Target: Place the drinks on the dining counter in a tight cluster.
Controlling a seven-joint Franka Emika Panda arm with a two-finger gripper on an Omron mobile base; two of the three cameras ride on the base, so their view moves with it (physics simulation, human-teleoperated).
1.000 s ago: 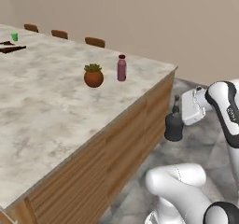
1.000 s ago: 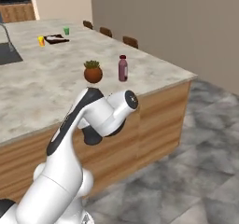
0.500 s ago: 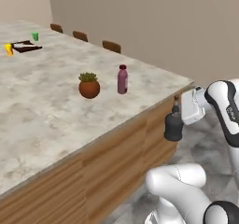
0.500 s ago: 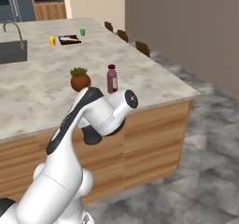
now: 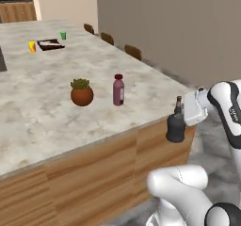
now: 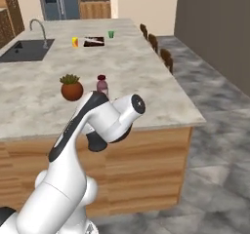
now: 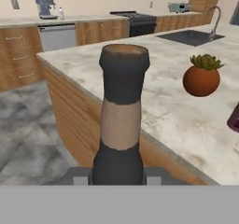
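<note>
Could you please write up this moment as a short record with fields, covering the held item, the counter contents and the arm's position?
held item: black bottle, upright, gripped by the gripper
gripper state: shut on the black bottle
bottle location: off the dining counter, beside its corner, in front of the wooden side
on counter, near: dark-red bottle standing right of the plant pot, apart from it
on counter, far: yellow cup, green cup, dark tray
sink: at far left, right base view
</note>
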